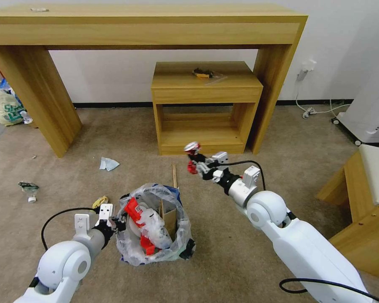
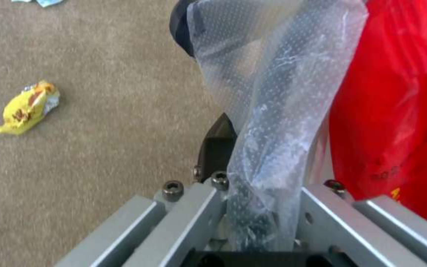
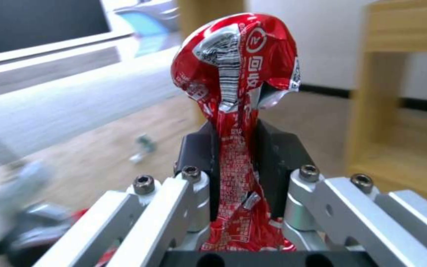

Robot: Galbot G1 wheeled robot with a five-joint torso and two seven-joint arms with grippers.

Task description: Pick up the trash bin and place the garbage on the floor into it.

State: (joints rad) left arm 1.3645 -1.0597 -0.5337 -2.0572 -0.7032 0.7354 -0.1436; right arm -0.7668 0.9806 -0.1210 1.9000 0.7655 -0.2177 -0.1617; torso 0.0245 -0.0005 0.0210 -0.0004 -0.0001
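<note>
The trash bin (image 1: 155,227), dark and lined with a crinkly clear bag, stands on the beige carpet floor (image 1: 71,168) and holds red wrappers, white pieces and cardboard. My left gripper (image 1: 115,223) is shut on the bin's rim and liner (image 2: 268,122). Above the floor, right of and beyond the bin, my right gripper (image 1: 194,162) is shut on a crushed red can (image 3: 235,85). More garbage lies on the floor: a yellow wrapper (image 1: 100,202) (image 2: 28,107), a bluish tissue (image 1: 108,163), a crushed bottle (image 1: 29,188) and a wooden stick (image 1: 174,175).
A long wooden desk (image 1: 147,29) stands along the wall, with a low wooden side table (image 1: 204,105) under it. A printed shopping bag (image 1: 6,105) leans at the far left. Wooden furniture (image 1: 366,210) is at the right, cables and a white appliance (image 1: 366,113) beyond it.
</note>
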